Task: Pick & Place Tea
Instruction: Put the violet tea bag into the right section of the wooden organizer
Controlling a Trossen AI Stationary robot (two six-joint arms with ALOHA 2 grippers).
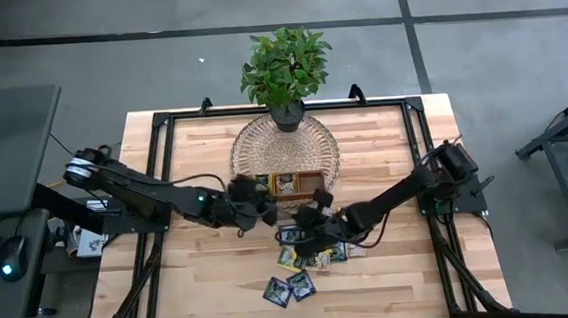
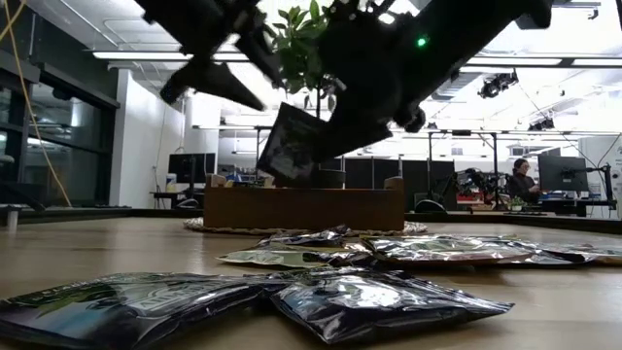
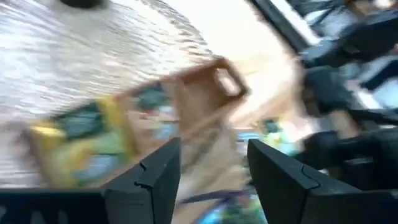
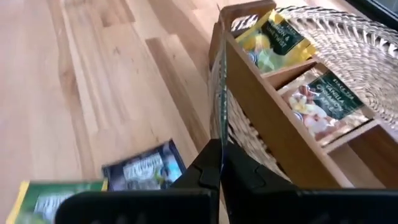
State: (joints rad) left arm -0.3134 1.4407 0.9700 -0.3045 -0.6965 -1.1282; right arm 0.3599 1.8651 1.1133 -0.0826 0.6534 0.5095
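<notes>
Pinched edge-on in closed right hand (image 4: 219, 163): thin dark foil tea sachet (image 4: 218, 93), lifted beside brown wooden compartment tray (image 4: 267, 109), probably for dropping in. Left hand (image 3: 211, 171) open, empty, over tray. More sachets (image 1: 291, 287) loose on worktop (image 1: 202, 275).

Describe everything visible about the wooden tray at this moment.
The wooden tray is a brown, open-topped box with thin dividers making three compartments and a cut-out handle slot in an end wall. It sits level on the woven round mat, near the potted plant. One end compartment holds a yellow-green sachet, the middle a green-labelled one; the third looks empty. The right gripper holds a sachet edge-on just outside its wall.
</notes>
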